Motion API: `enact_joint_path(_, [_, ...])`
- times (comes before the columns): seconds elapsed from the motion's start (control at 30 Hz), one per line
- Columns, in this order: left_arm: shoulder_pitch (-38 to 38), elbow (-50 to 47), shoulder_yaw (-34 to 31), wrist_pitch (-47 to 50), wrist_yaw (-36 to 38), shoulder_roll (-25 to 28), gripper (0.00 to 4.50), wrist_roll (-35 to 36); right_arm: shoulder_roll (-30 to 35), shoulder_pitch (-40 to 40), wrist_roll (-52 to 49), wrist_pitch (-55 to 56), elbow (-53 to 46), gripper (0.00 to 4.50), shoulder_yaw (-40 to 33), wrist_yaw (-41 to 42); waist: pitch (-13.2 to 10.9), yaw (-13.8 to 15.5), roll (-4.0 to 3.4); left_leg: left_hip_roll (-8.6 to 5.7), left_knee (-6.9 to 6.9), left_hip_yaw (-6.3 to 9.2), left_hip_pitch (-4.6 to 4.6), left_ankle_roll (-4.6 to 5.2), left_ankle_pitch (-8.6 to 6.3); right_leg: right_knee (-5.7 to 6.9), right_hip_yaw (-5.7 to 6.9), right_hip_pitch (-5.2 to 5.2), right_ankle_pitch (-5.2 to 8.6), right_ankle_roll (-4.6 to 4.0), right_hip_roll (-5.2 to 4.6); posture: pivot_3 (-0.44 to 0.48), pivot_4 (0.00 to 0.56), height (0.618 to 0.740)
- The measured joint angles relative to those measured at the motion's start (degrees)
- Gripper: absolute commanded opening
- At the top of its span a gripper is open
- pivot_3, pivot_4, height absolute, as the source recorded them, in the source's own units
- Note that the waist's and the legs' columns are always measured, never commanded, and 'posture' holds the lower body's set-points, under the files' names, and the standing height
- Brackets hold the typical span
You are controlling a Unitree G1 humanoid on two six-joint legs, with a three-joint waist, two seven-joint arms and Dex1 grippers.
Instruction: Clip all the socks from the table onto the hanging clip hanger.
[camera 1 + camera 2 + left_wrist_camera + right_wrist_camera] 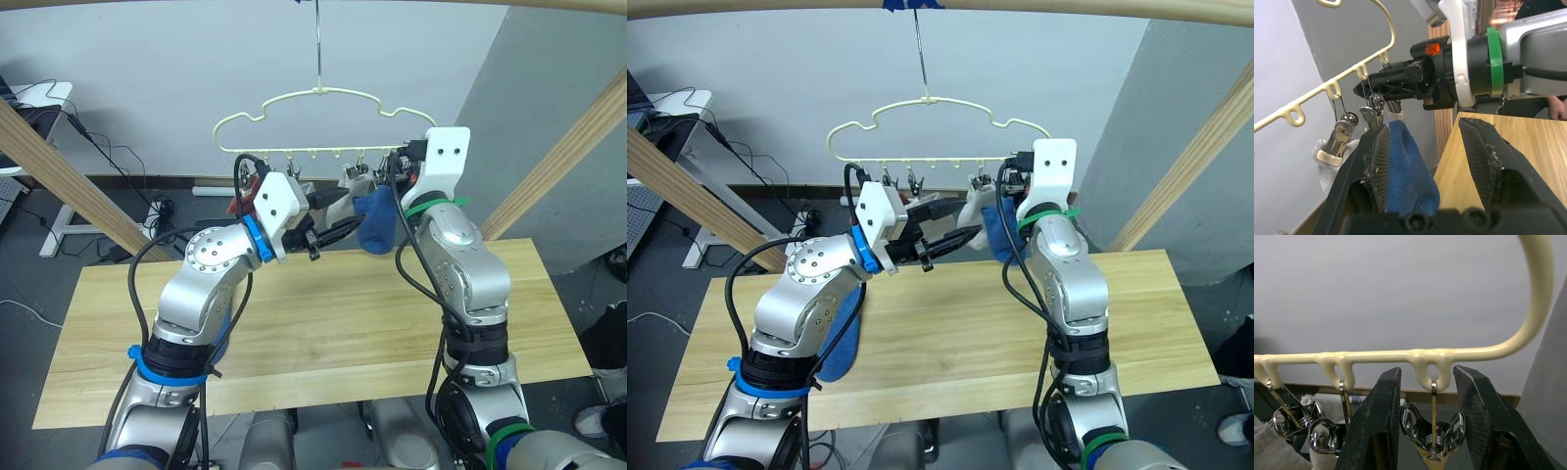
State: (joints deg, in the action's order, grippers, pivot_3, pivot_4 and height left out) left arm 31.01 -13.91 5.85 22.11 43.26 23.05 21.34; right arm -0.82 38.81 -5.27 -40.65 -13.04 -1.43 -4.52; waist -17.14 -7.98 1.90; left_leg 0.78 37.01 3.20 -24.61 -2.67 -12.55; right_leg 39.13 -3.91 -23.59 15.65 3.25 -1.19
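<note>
Holding both arms up at the pale yellow wire clip hanger [323,122], which hangs by its metal hook above the far edge of the light wooden worktop [323,333]. My right jaws [1427,431] are part open around the end metal clip [1432,431], not pinching it. My left jaws [1432,161] are also part open, one finger [1376,166] resting against a soft blue ankle sock [1405,166] dangling under that clip. A light grey sock [972,208] hangs beside it.
</note>
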Motion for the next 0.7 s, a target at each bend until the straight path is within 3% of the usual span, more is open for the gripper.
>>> enact_joint_path(0.67, [-0.69,-0.18,0.0,0.0,-0.04,0.36,2.49,0.0,-1.64,0.25,-1.72,-0.24,1.44,1.74,-0.06,1.95,0.03,0.0,-0.01,0.0,0.01,0.0,0.0,0.0,0.0,0.01,0.01,0.0,0.0,-0.01,0.0,-0.156,0.232,0.74])
enact_joint_path(0.7, [-0.69,-0.22,0.0,0.0,-0.05,0.37,2.49,0.0,-1.63,0.26,-1.72,-0.03,1.64,1.55,-0.06,1.95,0.03,0.0,-0.01,0.0,0.01,0.0,0.0,0.0,0.0,0.01,0.0,0.0,-0.01,-0.01,0.0,-0.156,0.232,0.74])
